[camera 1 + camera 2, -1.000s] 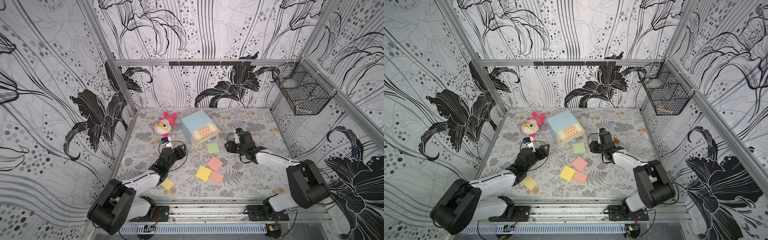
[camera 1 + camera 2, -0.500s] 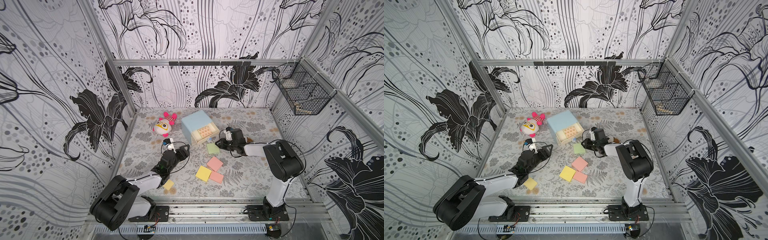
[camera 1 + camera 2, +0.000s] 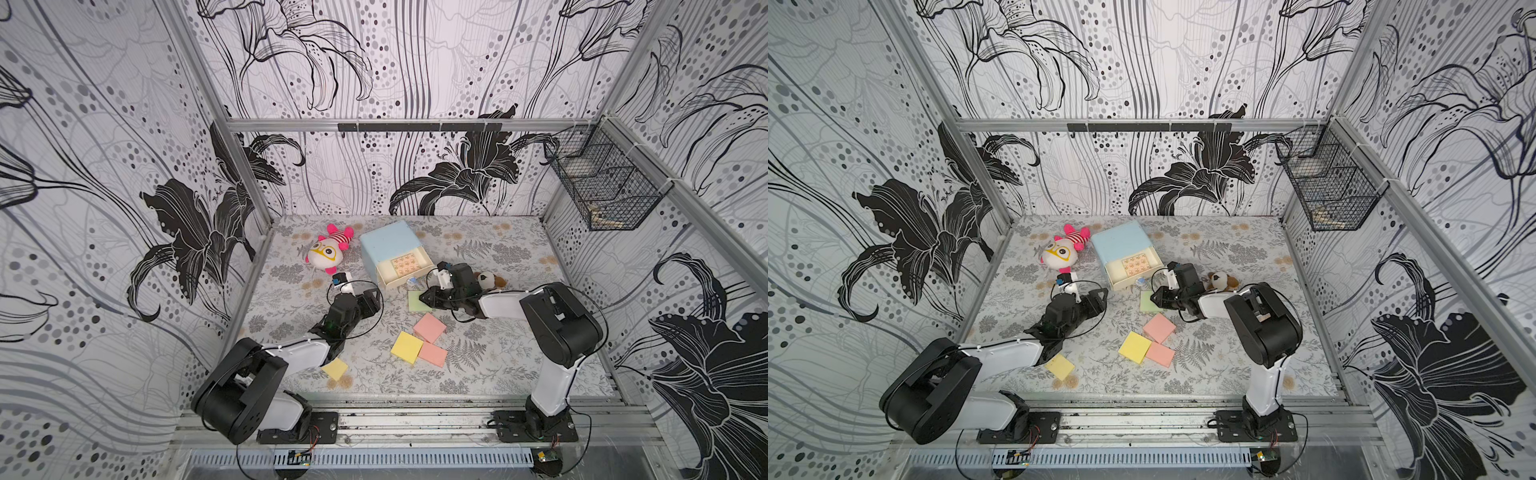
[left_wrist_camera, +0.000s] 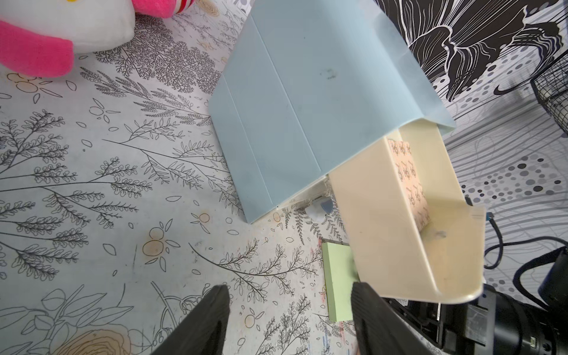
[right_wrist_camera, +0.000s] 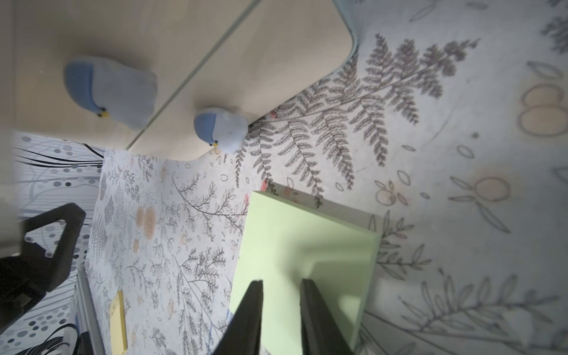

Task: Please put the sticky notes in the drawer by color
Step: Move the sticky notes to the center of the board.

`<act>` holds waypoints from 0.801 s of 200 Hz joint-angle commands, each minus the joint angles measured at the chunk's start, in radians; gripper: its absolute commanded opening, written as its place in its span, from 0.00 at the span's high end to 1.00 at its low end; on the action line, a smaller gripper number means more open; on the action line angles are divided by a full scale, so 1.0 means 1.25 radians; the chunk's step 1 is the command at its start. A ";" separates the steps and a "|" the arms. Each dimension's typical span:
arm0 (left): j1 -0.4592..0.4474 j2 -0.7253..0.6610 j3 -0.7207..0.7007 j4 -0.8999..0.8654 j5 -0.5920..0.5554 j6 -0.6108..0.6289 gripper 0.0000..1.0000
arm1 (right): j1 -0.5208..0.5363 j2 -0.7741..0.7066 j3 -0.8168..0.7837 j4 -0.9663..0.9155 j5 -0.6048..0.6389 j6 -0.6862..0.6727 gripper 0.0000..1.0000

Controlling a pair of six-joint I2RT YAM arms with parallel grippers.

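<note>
The left claw (image 4: 289,310) hovers low just left of the chest (image 3: 388,241), jaws wide apart and holding nothing. Close to that arm, at the near edge, lies a yellow pad (image 3: 334,368). The chest's top drawer (image 4: 378,221) is pulled out toward the near right. I see only a patterned lining in it.

In the middle of the table a 2nd yellow pad (image 3: 406,347) touches 2 pink pads (image 3: 429,327). These 3 lie well near of the chest.

The green pad (image 3: 415,300) lies flat on the table, face up, just near of the drawer front. It is square, so it has no real long axis. Its sides run roughly along the table edges, and its far edge faces the drawer.

The right claw (image 5: 281,281) reaches in from the right, low over that pad's right edge. Its jaws are drawn nearly together, with a thin gap. I cannot tell whether they have bitten the pad yet.

To my eye, the grip should take the whole stack at that edge, not just the top sheets, or the pad will fan open. The lift should go up and a little nearward first, to clear the overhanging drawer front. Then the pad can be laid flat inside. The left claw looks well placed to steady the chest.
</note>
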 commanded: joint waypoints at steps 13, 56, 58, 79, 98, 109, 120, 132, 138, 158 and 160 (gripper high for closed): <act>-0.001 0.009 0.021 0.012 -0.011 0.021 0.31 | 0.006 -0.025 -0.006 -0.100 0.149 -0.034 0.81; -0.001 -0.006 0.039 -0.010 -0.015 0.028 0.30 | 0.007 -0.009 -0.005 -0.183 0.263 -0.059 0.89; -0.001 -0.008 0.040 -0.011 -0.016 0.030 0.30 | 0.007 -0.013 -0.005 -0.187 0.269 -0.060 0.89; -0.001 -0.013 0.047 -0.021 -0.018 0.036 0.30 | 0.000 -0.043 -0.022 -0.231 0.347 -0.062 0.92; -0.001 -0.011 0.053 -0.024 -0.021 0.041 0.30 | -0.031 -0.073 -0.038 -0.256 0.374 -0.073 0.92; -0.001 -0.007 0.058 -0.026 -0.020 0.044 0.30 | -0.056 -0.093 -0.053 -0.261 0.376 -0.079 0.92; -0.001 -0.006 0.062 -0.027 -0.019 0.046 0.29 | -0.077 -0.115 -0.066 -0.266 0.374 -0.088 0.92; -0.001 -0.006 0.065 -0.028 -0.017 0.047 0.29 | -0.093 -0.134 -0.072 -0.280 0.375 -0.104 0.91; -0.001 -0.007 0.065 -0.028 -0.016 0.047 0.29 | -0.095 -0.153 -0.073 -0.286 0.370 -0.116 0.90; -0.002 -0.012 0.067 -0.028 -0.016 0.050 0.29 | -0.096 -0.209 -0.065 -0.299 0.353 -0.137 0.83; -0.001 -0.012 0.067 -0.028 -0.017 0.050 0.29 | -0.095 -0.214 -0.064 -0.298 0.350 -0.138 0.82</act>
